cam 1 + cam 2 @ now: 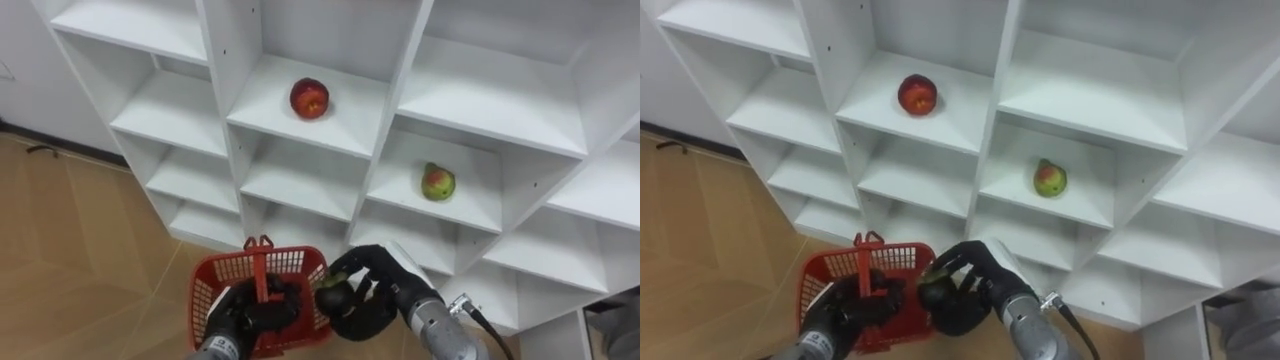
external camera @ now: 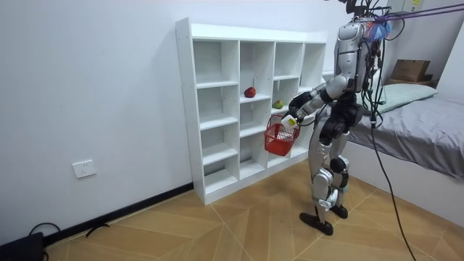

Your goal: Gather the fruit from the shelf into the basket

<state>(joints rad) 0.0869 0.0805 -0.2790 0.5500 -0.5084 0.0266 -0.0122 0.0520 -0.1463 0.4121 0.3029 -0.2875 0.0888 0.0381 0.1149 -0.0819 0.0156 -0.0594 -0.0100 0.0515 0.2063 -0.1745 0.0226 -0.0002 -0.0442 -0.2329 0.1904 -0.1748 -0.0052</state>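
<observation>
Fruit [image 1: 332, 296] clasped in my right hand [image 1: 385, 282], poised at the basket [image 1: 210, 285] rim for dropping in; my left hand [image 1: 243, 314] grips the handle [image 1: 262, 258] to hold the basket level.

In the closet [image 1: 402, 100] the apple [image 1: 309, 98] lies up-left of the pear [image 1: 437, 182]; my basket [image 1: 205, 295] hangs before it, below both

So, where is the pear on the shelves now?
In the left eye view, the pear sits in a closet compartment right of centre, one column right of the red apple and slightly lower.
</observation>
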